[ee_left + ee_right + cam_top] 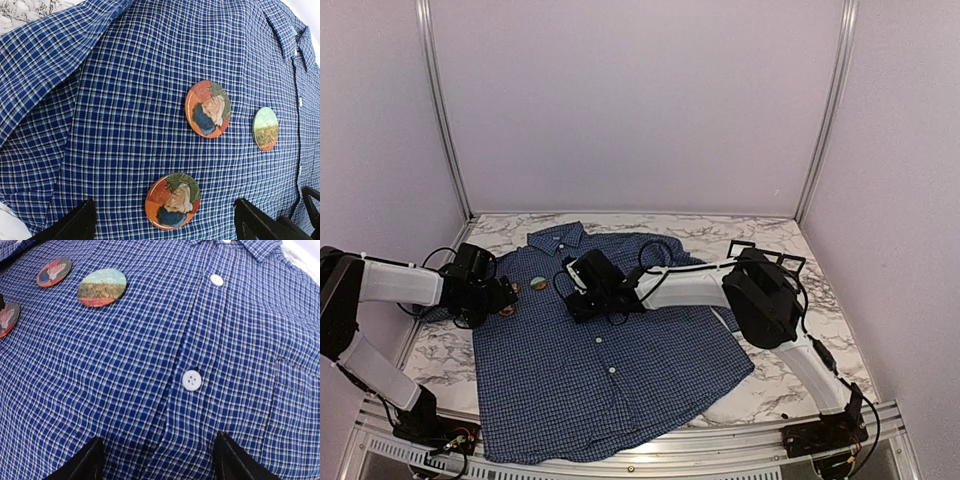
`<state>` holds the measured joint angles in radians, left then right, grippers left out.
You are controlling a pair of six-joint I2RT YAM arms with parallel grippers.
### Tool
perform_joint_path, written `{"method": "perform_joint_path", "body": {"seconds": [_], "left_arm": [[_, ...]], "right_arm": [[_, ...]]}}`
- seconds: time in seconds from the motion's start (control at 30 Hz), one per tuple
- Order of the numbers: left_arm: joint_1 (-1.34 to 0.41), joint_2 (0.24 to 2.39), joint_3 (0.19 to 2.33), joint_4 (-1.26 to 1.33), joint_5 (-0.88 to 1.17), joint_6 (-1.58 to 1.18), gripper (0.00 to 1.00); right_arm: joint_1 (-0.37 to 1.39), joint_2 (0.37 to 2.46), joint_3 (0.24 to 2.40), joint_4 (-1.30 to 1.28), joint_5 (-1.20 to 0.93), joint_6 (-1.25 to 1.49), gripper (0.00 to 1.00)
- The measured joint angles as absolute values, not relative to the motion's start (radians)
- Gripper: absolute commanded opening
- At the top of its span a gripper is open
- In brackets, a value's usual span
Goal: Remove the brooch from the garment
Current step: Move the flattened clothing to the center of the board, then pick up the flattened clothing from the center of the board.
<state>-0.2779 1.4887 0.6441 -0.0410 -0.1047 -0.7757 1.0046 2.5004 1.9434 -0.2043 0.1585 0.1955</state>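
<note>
The garment (610, 370), a dark blue checked shirt, lies flat on the marble table with its collar at the far end. Three round brooches are pinned on its chest. Two are orange portrait ones (172, 201) (208, 108), and one shows a landscape (265, 128) (102, 287). My left gripper (165, 222) is open just above the cloth, and the nearer orange brooch lies between its fingertips. My right gripper (157, 460) is open low over the button placket, below a white button (192, 380), with only rippled cloth between its fingers.
Both arms reach in over the shirt's upper part, with the left gripper (505, 297) and the right gripper (572, 290) close together. Bare marble table (790, 360) shows right of the shirt. White walls close in the back and sides.
</note>
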Motion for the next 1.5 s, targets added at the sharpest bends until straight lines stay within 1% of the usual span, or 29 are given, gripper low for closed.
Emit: {"method": "perform_joint_path", "body": {"seconds": [0.23, 0.47, 0.57, 0.77, 0.87, 1.07, 1.3, 1.43, 1.5], "left_arm": [[-0.344, 1.39, 0.554, -0.029, -0.115, -0.836, 0.99], [-0.382, 1.324, 0.532, -0.077, -0.113, -0.872, 0.99], [-0.382, 1.293, 0.543, -0.11, -0.114, -0.871, 0.99], [-0.382, 1.279, 0.626, -0.155, -0.114, -0.847, 0.99], [-0.382, 1.283, 0.672, -0.16, -0.113, -0.829, 0.99], [-0.382, 1.335, 0.753, -0.167, -0.104, -0.791, 0.99], [-0.382, 1.388, 0.785, -0.167, -0.087, -0.766, 0.99], [-0.382, 1.408, 0.794, -0.167, -0.082, -0.759, 0.99], [-0.382, 1.416, 0.798, -0.167, -0.081, -0.757, 0.99]], "right_arm": [[1.022, 2.396, 1.788, -0.189, 0.117, 0.253, 0.71], [1.025, 2.374, 1.776, -0.218, 0.106, 0.268, 0.73], [1.025, 2.387, 1.849, -0.278, 0.099, 0.266, 0.74], [1.023, 2.521, 2.205, -0.33, 0.1, 0.247, 0.75], [1.02, 2.582, 2.302, -0.335, 0.1, 0.231, 0.76], [1.017, 2.661, 2.32, -0.334, 0.126, 0.187, 0.78], [1.017, 2.731, 2.359, -0.329, 0.172, 0.144, 0.77], [1.023, 2.733, 2.36, -0.329, 0.193, 0.129, 0.73], [1.025, 2.734, 2.36, -0.329, 0.2, 0.126, 0.68]]}}
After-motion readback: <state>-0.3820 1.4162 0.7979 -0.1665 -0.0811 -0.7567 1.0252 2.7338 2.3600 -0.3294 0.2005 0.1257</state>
